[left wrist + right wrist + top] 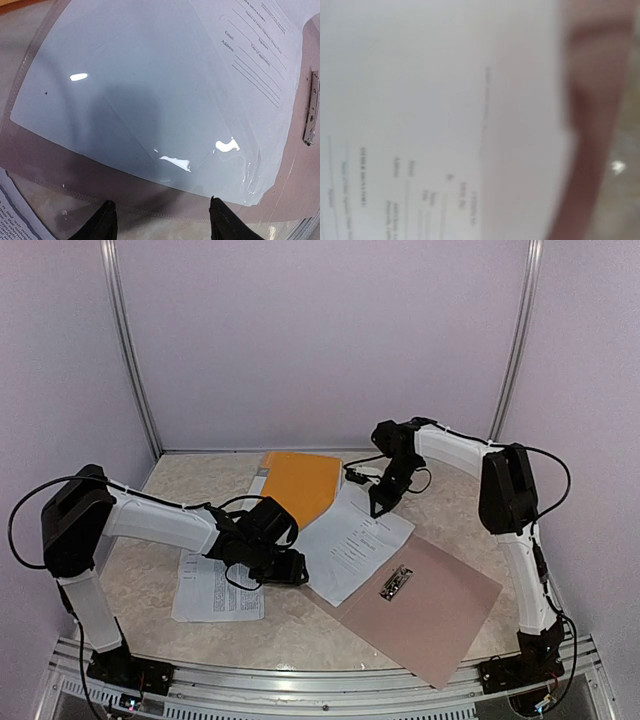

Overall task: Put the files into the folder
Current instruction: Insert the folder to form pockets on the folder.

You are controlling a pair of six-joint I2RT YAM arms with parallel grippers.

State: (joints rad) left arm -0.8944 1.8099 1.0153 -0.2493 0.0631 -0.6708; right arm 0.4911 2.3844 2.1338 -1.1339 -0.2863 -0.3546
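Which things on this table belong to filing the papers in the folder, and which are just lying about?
Belong to the job: centre printed sheet, left printed sheet, taupe folder, its metal clip.
Lying about: orange cover.

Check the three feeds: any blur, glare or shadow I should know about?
Top external: sharp, evenly lit. Left wrist: sharp, with glare spots and a broad shadow on the clear plastic cover. Right wrist: badly out of focus, printed sheet unreadable.
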